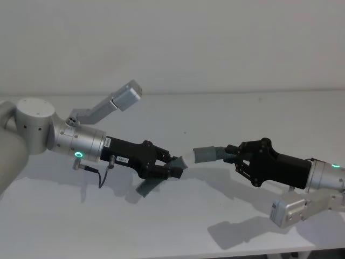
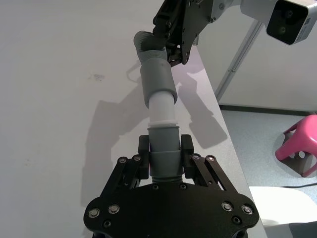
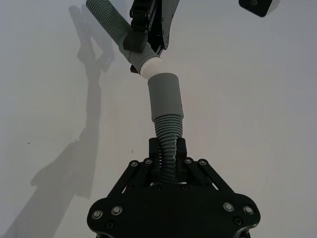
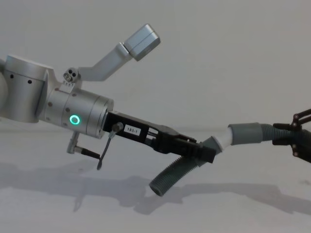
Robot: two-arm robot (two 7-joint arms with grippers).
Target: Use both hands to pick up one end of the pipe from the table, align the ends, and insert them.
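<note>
Both pipe pieces are held above the white table (image 1: 178,226). My left gripper (image 1: 173,167) is shut on the grey cuff (image 2: 163,148) of one ribbed piece, whose free end (image 4: 167,179) hangs down toward the table. Its white tip (image 2: 162,106) meets the mouth of the wide grey cuff (image 2: 156,82) on the other piece and seems to sit slightly inside, at a small angle. My right gripper (image 1: 233,156) is shut on the ribbed hose (image 3: 168,148) just behind that wide cuff (image 3: 166,96). The two grippers face each other at the table's middle.
The table's edge (image 2: 223,119) runs close past the grippers, with floor and a pink stool (image 2: 299,148) beyond it. A thin black cable (image 1: 99,175) dangles under the left wrist. The pale wall (image 1: 172,43) stands behind.
</note>
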